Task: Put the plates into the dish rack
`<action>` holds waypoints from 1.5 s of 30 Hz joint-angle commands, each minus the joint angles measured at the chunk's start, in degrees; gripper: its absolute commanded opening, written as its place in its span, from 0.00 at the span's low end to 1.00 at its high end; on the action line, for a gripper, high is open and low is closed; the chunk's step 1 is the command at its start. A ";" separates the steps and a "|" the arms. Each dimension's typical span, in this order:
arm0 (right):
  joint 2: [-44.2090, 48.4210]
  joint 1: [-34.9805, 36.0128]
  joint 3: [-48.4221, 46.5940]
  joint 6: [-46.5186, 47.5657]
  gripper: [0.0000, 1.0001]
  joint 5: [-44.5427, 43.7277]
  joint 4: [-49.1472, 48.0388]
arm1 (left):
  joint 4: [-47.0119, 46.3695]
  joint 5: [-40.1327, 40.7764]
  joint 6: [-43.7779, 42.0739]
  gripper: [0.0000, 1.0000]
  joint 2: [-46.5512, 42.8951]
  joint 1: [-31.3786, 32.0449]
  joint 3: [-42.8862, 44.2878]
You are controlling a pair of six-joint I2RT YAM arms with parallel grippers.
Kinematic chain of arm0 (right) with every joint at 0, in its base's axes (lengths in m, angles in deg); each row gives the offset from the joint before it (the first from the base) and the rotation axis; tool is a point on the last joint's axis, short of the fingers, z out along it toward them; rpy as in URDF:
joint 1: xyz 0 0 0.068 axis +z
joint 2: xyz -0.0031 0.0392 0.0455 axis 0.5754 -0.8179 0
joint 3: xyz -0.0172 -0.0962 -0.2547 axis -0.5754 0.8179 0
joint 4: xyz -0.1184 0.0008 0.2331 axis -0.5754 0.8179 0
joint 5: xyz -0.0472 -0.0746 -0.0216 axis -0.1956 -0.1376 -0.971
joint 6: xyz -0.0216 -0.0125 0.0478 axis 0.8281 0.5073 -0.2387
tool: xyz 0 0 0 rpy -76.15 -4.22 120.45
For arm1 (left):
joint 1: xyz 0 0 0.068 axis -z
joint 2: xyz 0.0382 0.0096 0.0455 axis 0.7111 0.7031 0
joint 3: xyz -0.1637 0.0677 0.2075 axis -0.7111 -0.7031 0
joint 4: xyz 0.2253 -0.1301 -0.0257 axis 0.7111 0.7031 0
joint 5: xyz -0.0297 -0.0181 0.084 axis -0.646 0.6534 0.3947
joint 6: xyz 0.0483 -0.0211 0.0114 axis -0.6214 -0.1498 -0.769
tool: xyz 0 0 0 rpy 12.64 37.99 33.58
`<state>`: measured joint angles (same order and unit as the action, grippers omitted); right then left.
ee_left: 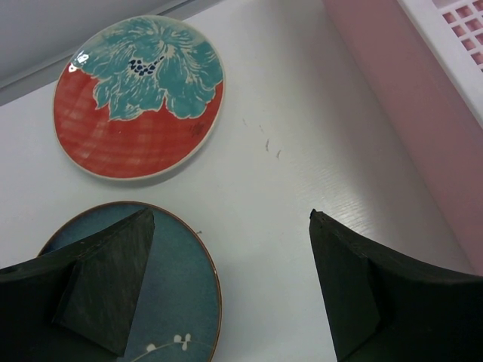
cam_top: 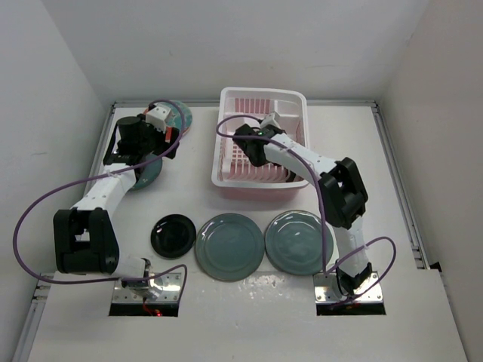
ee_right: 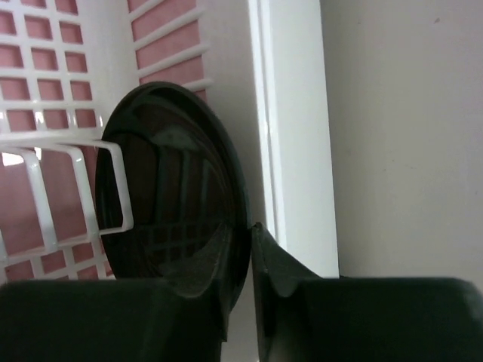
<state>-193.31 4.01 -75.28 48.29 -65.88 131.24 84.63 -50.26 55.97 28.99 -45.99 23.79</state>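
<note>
While the right tool [ee_right: 243, 234] is clamped on the rim of a dark plate [ee_right: 166, 188] standing on edge inside the rack [cam_top: 260, 94], close against one wall beside a white wire divider [ee_right: 83, 188], it is best to seat the lower edge in the grid before letting go, or the plate may tip. The left tool [ee_left: 228, 219] hangs with fingers apart over the blue plate [ee_left: 177, 286], near the red plate [ee_left: 139, 98]. A black plate [cam_top: 173, 234] and grey plates [cam_top: 229, 246] lie on the near counter [cam_top: 355, 136].
</note>
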 commanded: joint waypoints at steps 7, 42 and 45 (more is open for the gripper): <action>4.04 0.41 -1.67 0.71 0.46 6.80 -1.01 | 0.24 -3.13 -0.14 0.88 -0.37 0.14 2.55; 66.88 -30.25 75.67 -7.20 0.95 68.16 -29.50 | 7.36 4.50 0.12 0.93 -12.68 13.59 -7.30; 66.27 -32.54 75.05 -5.09 0.95 69.28 -28.70 | 14.97 2.19 3.99 0.94 -11.98 9.92 -4.33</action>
<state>-126.65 -27.09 1.55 39.59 2.23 102.19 92.59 -45.86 56.39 17.42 -33.18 16.64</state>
